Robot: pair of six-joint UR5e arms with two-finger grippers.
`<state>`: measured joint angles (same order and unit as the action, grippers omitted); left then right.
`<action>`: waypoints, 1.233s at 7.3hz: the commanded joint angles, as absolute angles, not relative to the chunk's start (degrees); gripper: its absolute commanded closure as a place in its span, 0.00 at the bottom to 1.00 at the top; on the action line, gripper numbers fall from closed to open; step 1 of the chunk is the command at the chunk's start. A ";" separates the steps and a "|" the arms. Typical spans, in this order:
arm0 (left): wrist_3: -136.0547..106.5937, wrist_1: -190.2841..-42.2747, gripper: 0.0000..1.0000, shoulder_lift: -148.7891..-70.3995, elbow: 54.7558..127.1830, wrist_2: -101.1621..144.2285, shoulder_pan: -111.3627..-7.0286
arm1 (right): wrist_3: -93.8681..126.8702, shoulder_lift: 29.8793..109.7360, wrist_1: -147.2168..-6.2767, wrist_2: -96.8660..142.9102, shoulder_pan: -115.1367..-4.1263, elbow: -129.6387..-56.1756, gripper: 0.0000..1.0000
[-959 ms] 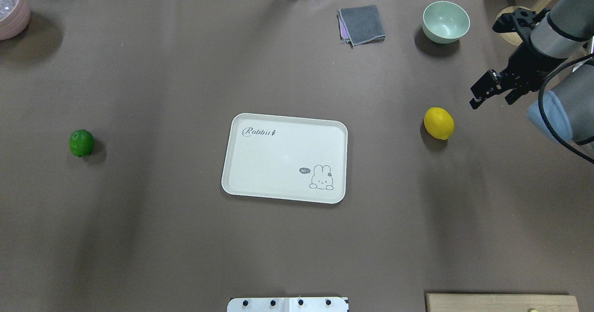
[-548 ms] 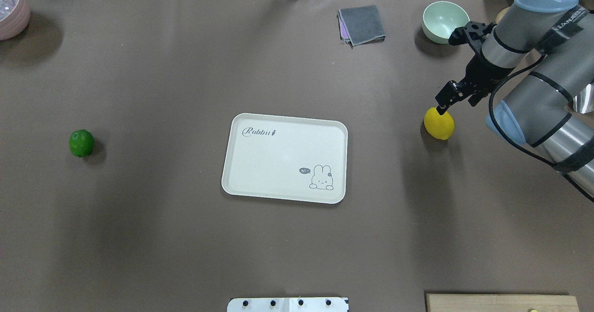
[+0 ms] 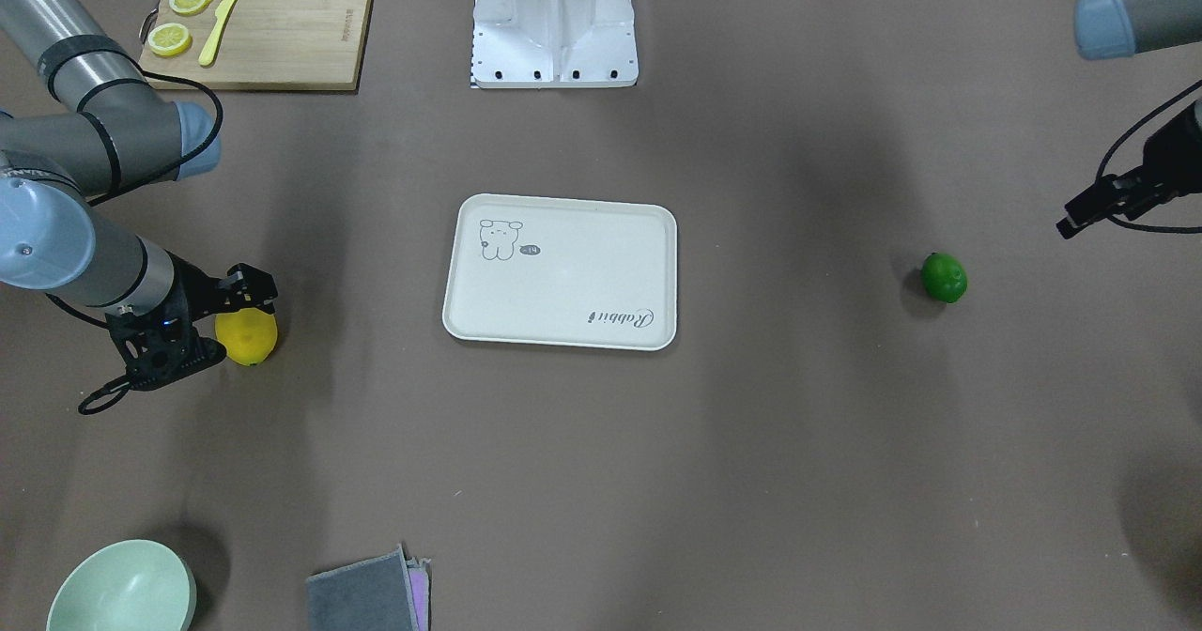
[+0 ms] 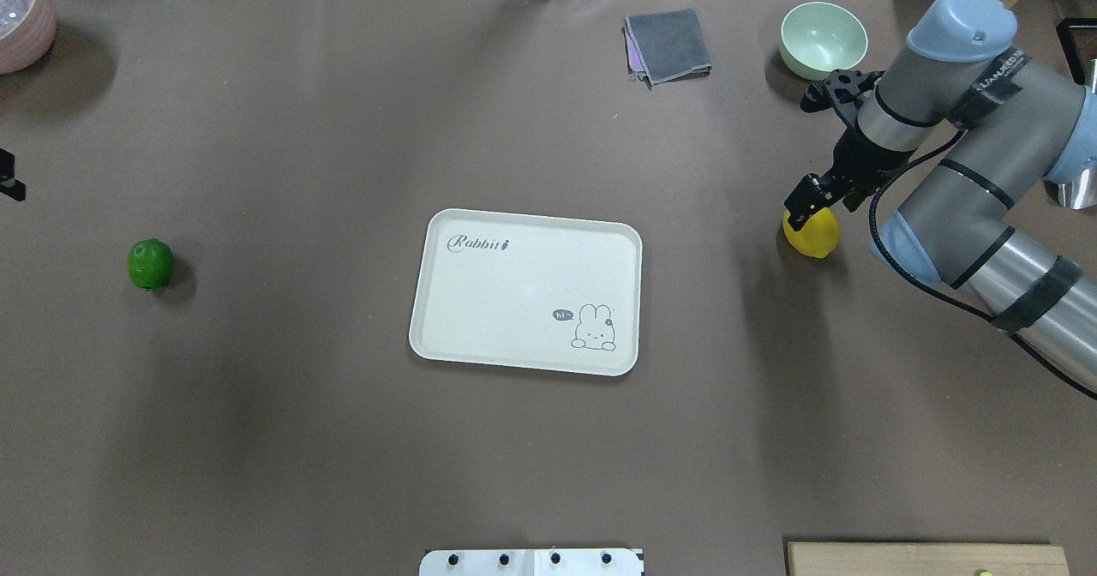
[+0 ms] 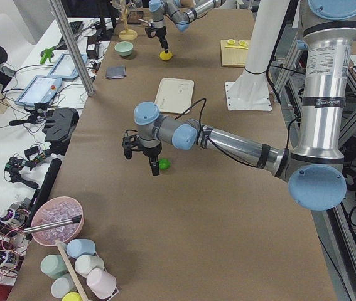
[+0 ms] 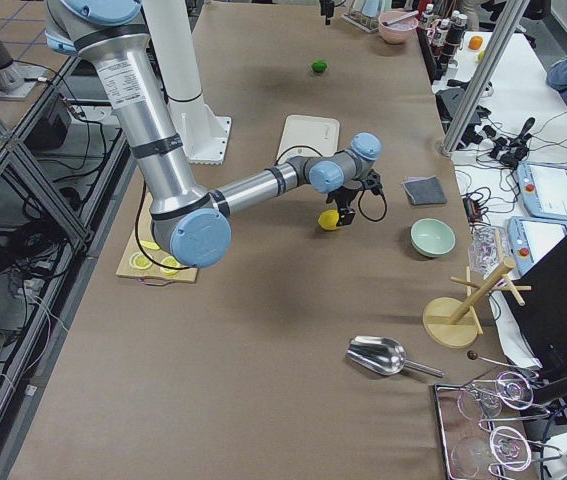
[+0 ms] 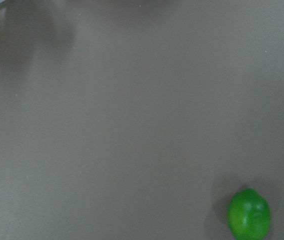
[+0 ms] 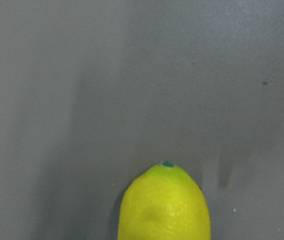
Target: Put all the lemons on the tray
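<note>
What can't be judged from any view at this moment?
- Right gripper at the yellow lemon: contact unclear. Overhead, its fingertips show at the lemon's upper edge, but the right wrist view shows none.
- Left gripper: jaw opening unreadable. It is small and dark in the front-facing view and cut by the left edge overhead.
- Wooden board: mostly cut by the bottom edge overhead.

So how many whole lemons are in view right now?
2. The yellow lemon lies right of the tray; the green lemon lies far to its left. Neither is on it. None seems hidden.

Tray (image 4: 514,302) between left lemon (image 4: 151,264) and right lemon (image 4: 814,235)
</note>
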<state>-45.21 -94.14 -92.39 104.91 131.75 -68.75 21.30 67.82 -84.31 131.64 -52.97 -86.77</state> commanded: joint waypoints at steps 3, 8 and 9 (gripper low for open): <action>-55.02 -105.27 0.02 -93.69 102.40 124.81 -56.44 | 21.18 67.41 -79.65 129.82 -50.98 -82.11 0.03; -49.48 -107.66 0.03 -93.95 97.48 122.09 -53.09 | 21.97 62.86 -79.89 132.44 -52.38 -83.49 0.86; -49.48 -108.71 0.03 -94.39 96.34 122.08 -53.00 | 21.97 59.71 -79.81 132.97 -51.34 -84.63 0.81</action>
